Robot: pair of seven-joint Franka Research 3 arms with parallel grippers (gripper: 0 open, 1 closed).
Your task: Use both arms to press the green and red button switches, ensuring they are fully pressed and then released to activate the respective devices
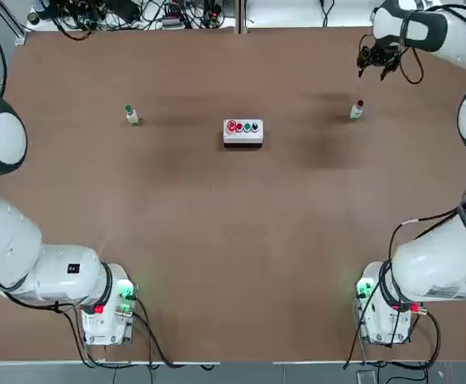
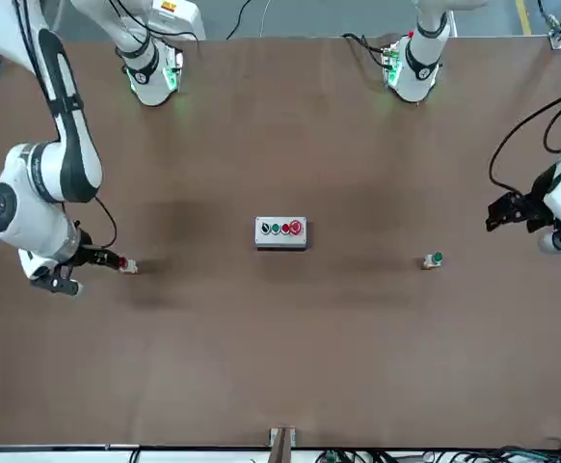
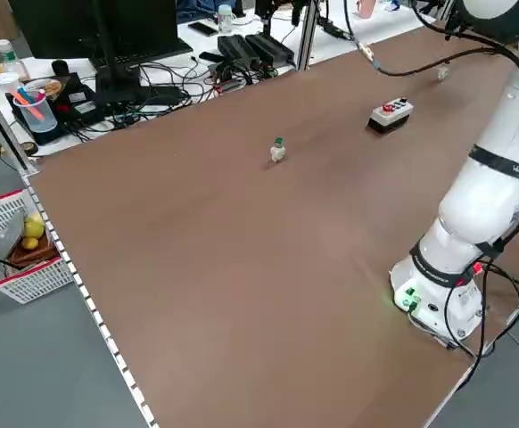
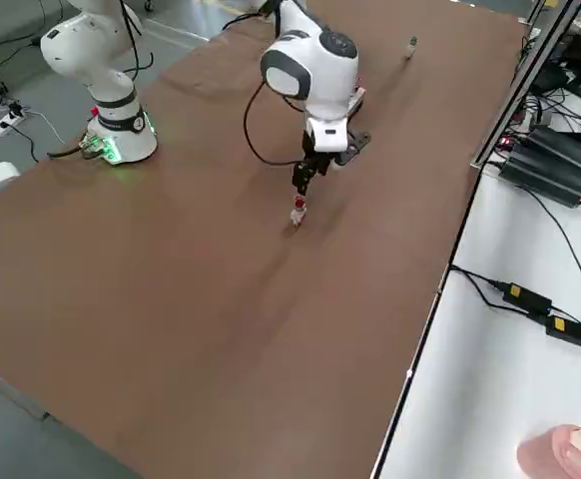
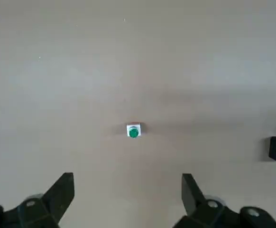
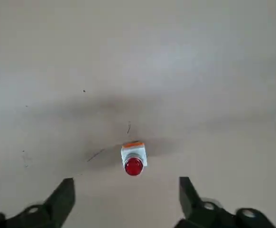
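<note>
The green button switch stands on the table's left half, also seen in the front view and small in the left wrist view. My left gripper hangs high and to the outer side of it, open and holding nothing. The red button switch stands on the right half. My right gripper hovers just above it without touching. It is open, and the red cap shows between its fingers.
A white box with a row of red and green buttons sits mid-table between the two switches. Cables and power bricks line the far edge. The arm bases stand at the near corners. A red-and-white basket hangs off the left side.
</note>
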